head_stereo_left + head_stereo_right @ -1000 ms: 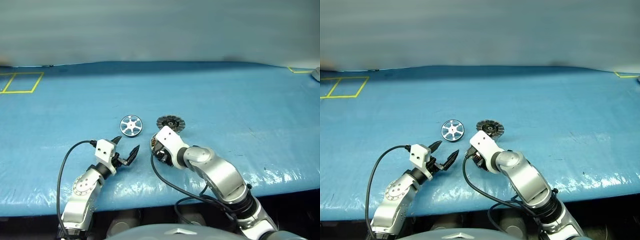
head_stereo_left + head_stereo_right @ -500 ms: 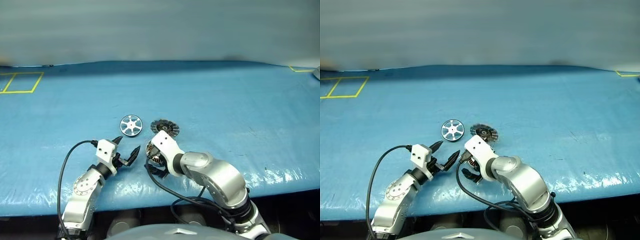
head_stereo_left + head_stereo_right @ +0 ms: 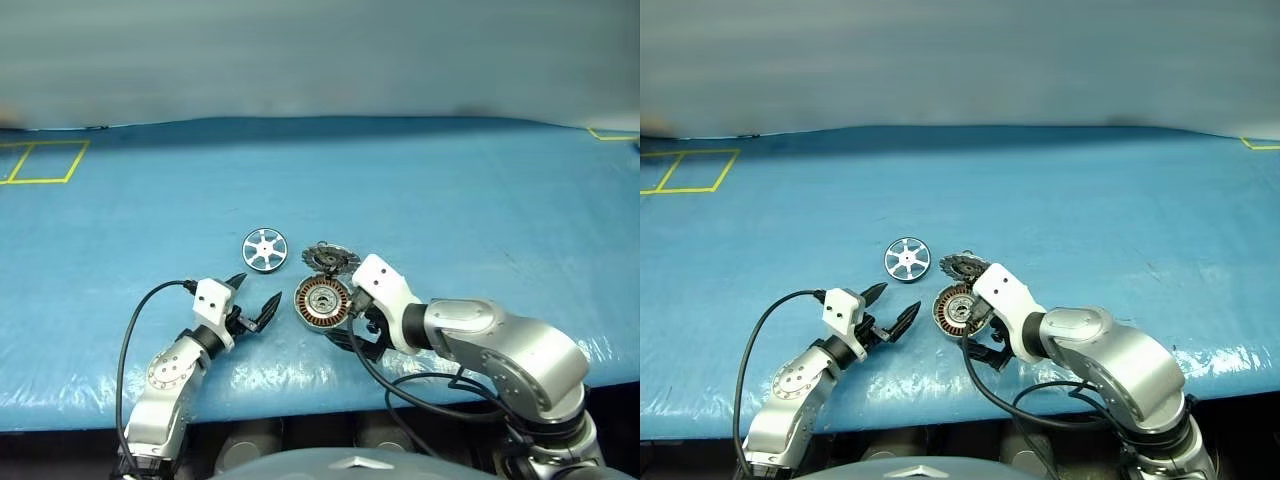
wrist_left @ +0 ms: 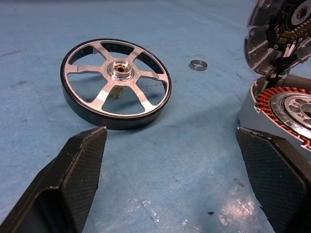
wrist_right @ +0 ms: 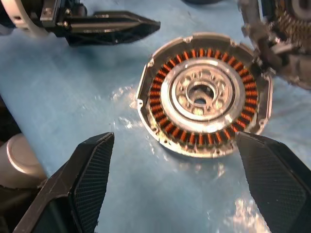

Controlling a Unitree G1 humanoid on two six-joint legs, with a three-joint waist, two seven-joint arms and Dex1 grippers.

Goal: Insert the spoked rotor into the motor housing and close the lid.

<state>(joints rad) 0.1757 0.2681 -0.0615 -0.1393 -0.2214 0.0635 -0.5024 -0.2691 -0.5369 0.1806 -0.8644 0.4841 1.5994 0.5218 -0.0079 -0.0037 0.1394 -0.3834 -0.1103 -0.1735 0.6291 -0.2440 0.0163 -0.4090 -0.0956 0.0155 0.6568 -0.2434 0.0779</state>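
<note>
Spoked rotor point(image 3: 264, 249) lies flat on the blue table cover point(image 3: 480, 210), untouched, beyond the left gripper point(image 3: 255, 298). That gripper's fingers stand wide apart, empty, low over the cover and aimed toward the rotor. Right gripper point(image 5: 180, 184) also spread wide, holding nothing, poised just above the motor housing point(image 3: 322, 302), which sits open side up, copper windings showing. Lid point(image 3: 330, 259) leans tilted against the housing's far edge, inner face outward. Tiny silvery ring point(image 4: 198, 64) lies loose between rotor and lid.

Step in hand, as I judge it: housing placed; rotor not yet fetched. Next move calls for gripping the rotor's rim and centring its hub over the housing's.
</note>
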